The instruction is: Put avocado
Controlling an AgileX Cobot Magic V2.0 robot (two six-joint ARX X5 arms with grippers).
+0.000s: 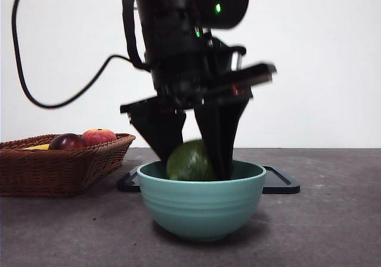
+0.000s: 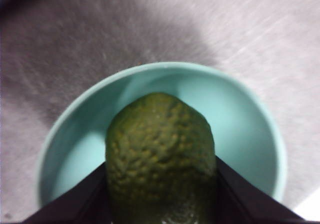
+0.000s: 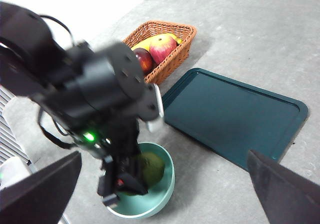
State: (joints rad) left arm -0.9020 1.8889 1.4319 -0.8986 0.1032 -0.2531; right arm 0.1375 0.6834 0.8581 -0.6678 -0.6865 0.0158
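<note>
The left hand (image 1: 193, 160) reaches down into a teal bowl (image 1: 201, 204) on the grey table (image 1: 333, 231), grasping the avocado (image 1: 189, 161) between its jaws. The right hand (image 3: 165, 194) hovers high, jaws spread wide.

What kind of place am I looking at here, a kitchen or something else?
Probably a robot test bench rather than a kitchen: a bare grey table against a plain white wall, set with only a few props, a wicker basket of fruit, a dark tray and a teal bowl where the left gripper holds an avocado.
</note>
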